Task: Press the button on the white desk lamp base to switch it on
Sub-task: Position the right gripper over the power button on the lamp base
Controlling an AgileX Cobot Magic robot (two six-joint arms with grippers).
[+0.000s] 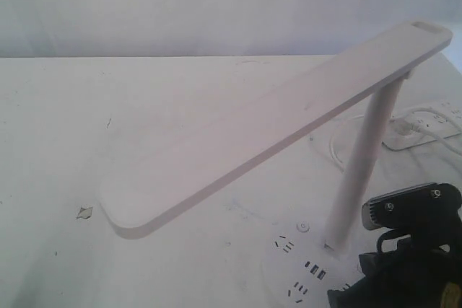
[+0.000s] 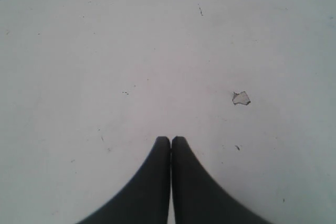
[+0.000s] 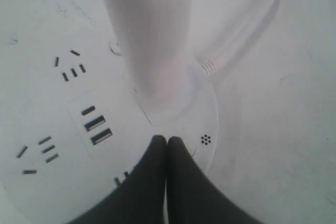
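left gripper (image 2: 170, 141) fingers pressed together, hovering over white table (image 2: 105, 51); small torn chip (image 2: 241, 98) off to the side.

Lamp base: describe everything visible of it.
The white desk lamp base is a flat round white plastic disc on the table, with socket holes, dark USB ports, a small round button, a dot grille and the slanted pole. A cable leaves it. The shut right gripper is over it beside the pole foot; contact unclear.

A white, lightly scuffed table (image 1: 144, 106) carries the round white desk lamp base (image 1: 296, 279) at its near right. Farther back on the right lies a white power strip (image 1: 433, 124), with a white cable (image 1: 333, 146) curving beside it. A small grey fleck (image 1: 85, 213) marks the left side.
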